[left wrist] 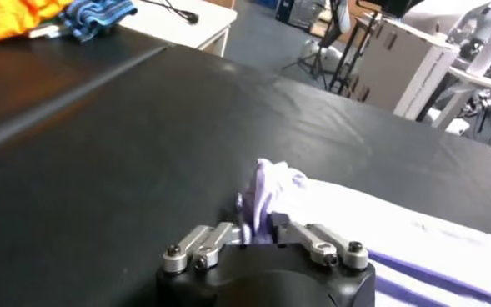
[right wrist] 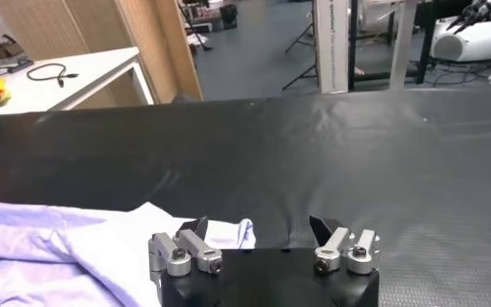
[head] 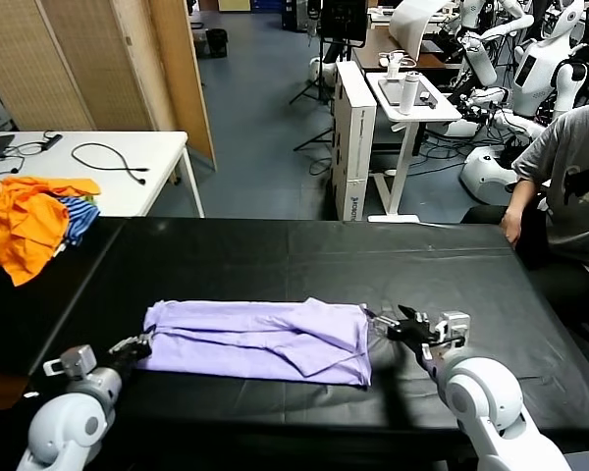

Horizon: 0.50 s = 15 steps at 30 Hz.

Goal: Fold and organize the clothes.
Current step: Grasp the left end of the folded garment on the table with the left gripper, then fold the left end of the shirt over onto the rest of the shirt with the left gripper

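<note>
**Q.** Where does the garment lie, and how is it oriented?

**A.** The lavender T-shirt (head: 260,340) lies flat on the black table (head: 304,255), already folded into a long band. In the head view its long axis runs from 9 o'clock to 3 o'clock, parallel to the table's near edge. One sleeve flap is turned over toward the 3 o'clock end.

**Q.** What is each hand doing?

**A.** The left hand (head: 137,344) sits at the band's 9 o'clock end. The left wrist view shows its fingers (left wrist: 228,238) clenched on a bunched corner of cloth, so it is judged to be grasping the T-shirt. The right hand (head: 385,322) sits at the 3 o'clock end with its fingers (right wrist: 197,229) spread wide; the shirt's corner lies just by one fingertip, but nothing is pinched between them.

**Q.** Which relation governs the next move?

**A.** The hands face each other along the band's long axis, one at each short end. From the right hand, the cloth lies at 9 o'clock, just beside it. The likely step is for the left hand to drag the shirt toward 9 o'clock while this released hand stays open and empty.

**Q.** What else is on the scene?

**A.** An orange and blue-striped heap (head: 34,221) rests at the table's far 10 o'clock corner, well apart from the shirt.
</note>
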Motion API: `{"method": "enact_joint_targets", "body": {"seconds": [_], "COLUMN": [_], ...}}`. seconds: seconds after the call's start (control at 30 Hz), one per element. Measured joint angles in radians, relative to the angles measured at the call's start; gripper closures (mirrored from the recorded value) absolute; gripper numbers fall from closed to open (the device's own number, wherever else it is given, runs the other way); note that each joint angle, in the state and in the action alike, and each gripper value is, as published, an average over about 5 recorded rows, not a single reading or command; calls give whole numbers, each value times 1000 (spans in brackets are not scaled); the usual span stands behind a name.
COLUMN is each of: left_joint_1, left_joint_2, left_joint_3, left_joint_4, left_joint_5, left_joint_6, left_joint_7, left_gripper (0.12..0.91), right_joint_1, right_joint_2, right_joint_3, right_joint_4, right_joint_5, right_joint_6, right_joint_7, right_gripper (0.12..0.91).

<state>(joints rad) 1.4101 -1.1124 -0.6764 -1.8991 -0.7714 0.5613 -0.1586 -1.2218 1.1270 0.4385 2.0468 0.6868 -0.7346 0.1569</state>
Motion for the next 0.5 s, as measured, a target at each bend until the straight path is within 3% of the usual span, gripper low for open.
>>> {"method": "enact_joint_targets", "body": {"seconds": [0.23,0.5], "left_joint_1": [11,53], "left_joint_2": [20,99], "left_joint_3": [-2,-84], "left_joint_4": [-17,-46], "left_joint_5": [174,440], "left_joint_6": [-40,-131], "left_joint_7": [26,64], "left_gripper": [831,831], "right_joint_1": [0,14], "right_joint_2": [3,13], "right_joint_3": [5,-7], "right_joint_4": [-7,-18], "right_joint_5": [-1,0], "right_joint_6": [5,8], "right_joint_7": [1,2], "right_gripper": [118,118]}}
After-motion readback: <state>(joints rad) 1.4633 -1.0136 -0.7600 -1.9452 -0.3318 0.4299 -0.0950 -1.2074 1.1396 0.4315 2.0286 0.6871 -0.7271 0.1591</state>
